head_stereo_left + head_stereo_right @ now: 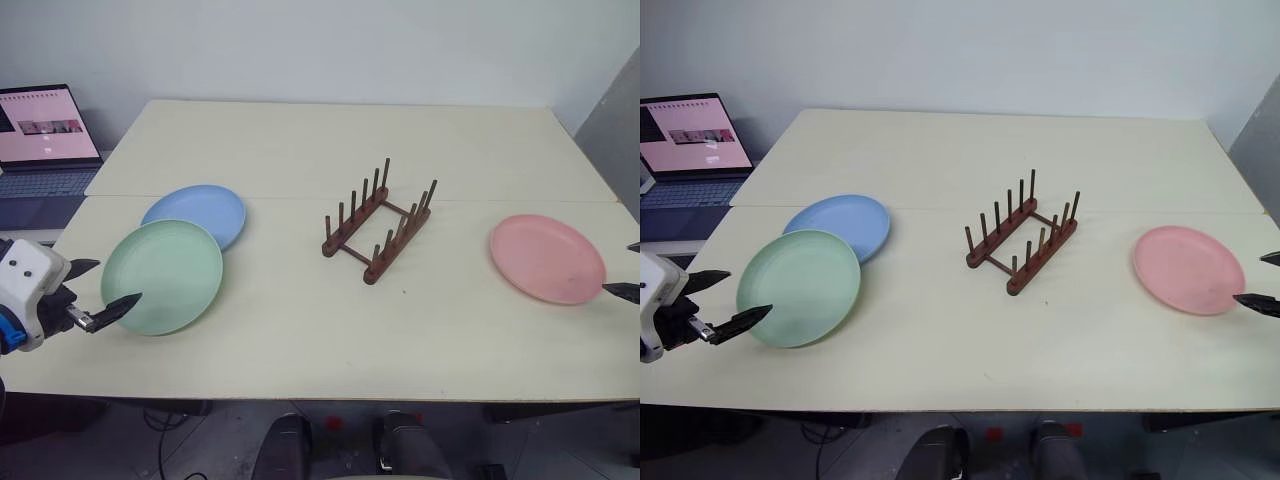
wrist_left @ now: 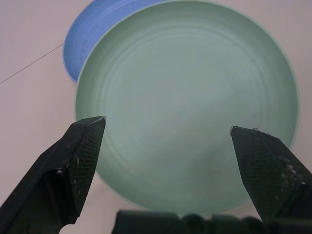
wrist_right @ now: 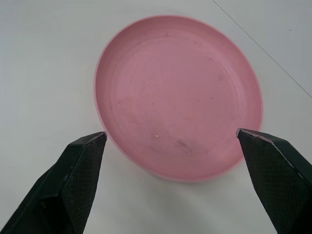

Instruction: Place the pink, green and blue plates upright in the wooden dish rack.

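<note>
The wooden dish rack (image 1: 379,230) stands empty at the table's middle, pegs upright. A green plate (image 1: 162,275) lies flat at the left, overlapping the rim of the blue plate (image 1: 198,212) behind it. The pink plate (image 1: 546,257) lies flat at the right. My left gripper (image 1: 106,286) is open just off the green plate's left rim, holding nothing; in the left wrist view its fingers (image 2: 73,165) frame the green plate (image 2: 190,97). My right gripper (image 1: 632,270) is open at the pink plate's right edge; its fingers (image 3: 78,170) frame the pink plate (image 3: 178,92).
The pale table (image 1: 330,330) has a seam running across behind the rack. An open laptop (image 1: 45,135) sits off the table's far left corner. A grey panel (image 1: 615,130) stands at the right.
</note>
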Action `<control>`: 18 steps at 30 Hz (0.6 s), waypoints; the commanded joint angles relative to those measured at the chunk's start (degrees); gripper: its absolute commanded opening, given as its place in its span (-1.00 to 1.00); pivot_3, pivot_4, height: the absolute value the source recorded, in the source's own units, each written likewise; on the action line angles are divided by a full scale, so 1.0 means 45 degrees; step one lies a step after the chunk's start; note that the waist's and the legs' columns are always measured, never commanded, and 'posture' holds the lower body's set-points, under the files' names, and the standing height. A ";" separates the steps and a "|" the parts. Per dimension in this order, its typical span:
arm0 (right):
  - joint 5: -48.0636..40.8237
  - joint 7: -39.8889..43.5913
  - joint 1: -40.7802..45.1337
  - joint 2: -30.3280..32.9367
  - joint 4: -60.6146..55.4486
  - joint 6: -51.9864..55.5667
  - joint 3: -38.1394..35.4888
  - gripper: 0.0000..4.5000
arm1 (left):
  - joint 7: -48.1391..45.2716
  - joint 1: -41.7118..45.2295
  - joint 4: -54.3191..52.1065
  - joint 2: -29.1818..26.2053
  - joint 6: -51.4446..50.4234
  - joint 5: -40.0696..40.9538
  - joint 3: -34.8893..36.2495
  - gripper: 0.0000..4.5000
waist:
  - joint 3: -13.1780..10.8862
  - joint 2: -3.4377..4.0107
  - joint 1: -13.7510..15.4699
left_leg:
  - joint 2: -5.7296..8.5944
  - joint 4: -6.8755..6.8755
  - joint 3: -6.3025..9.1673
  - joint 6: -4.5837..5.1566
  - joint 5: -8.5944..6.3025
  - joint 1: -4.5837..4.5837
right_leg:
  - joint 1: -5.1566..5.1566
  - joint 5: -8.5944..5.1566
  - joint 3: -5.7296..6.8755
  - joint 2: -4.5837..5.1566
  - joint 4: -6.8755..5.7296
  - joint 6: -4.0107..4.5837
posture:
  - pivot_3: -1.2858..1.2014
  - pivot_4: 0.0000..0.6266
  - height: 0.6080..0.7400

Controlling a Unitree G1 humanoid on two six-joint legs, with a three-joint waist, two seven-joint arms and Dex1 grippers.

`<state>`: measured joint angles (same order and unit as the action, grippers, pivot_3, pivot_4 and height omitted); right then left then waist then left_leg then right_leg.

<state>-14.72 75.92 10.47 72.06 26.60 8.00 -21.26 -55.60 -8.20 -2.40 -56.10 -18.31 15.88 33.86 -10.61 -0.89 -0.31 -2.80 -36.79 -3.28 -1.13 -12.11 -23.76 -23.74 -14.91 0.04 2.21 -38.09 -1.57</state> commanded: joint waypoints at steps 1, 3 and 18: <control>-0.0143 0.0017 0.0115 0.0274 -0.0039 -0.0280 -0.0440 0.99 | -0.0024 0.0174 -0.0071 -0.0173 0.0190 0.0120 0.0050 1.00 | 0.0000 0.0000 0.0000 | 0.0000 0.0000 0.0000 0.0000 0.0000 0.0000 | 0.0000 0.0000 0.0000 0.0000 0.0000 0.0000 | 0.03 -0.52 0.82; -0.0104 0.0037 0.0142 0.0257 0.0206 -0.0489 -0.0427 0.99 | 0.0046 0.0209 -0.0087 -0.0139 0.0206 0.0058 0.0029 1.00 | 0.0000 0.0000 0.0000 | 0.0001 -0.0002 0.0000 0.0000 0.0000 0.0000 | 0.0000 0.0001 -0.0001 0.0000 0.0000 0.0000 | 0.03 -0.52 0.82; -0.0167 -0.0107 0.0693 0.0077 0.0912 -0.1034 -0.0329 0.99 | -0.0520 0.0300 -0.0424 -0.0012 0.0315 0.0946 0.0142 1.00 | 0.0000 -0.0001 -0.0003 | 0.0002 -0.0016 -0.0005 0.0000 0.0000 0.0000 | 0.0003 0.0012 -0.0004 -0.0003 -0.0001 0.0005 | 0.03 -0.52 0.82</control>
<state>-14.71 75.74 12.51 71.71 30.45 4.21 -21.25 -57.37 -7.28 -2.45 -55.95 -17.06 18.53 33.42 -10.61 -0.89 -0.33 -2.78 -36.87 -3.30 -1.13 -12.10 -23.77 -23.72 -14.85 0.02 2.19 -38.09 -1.55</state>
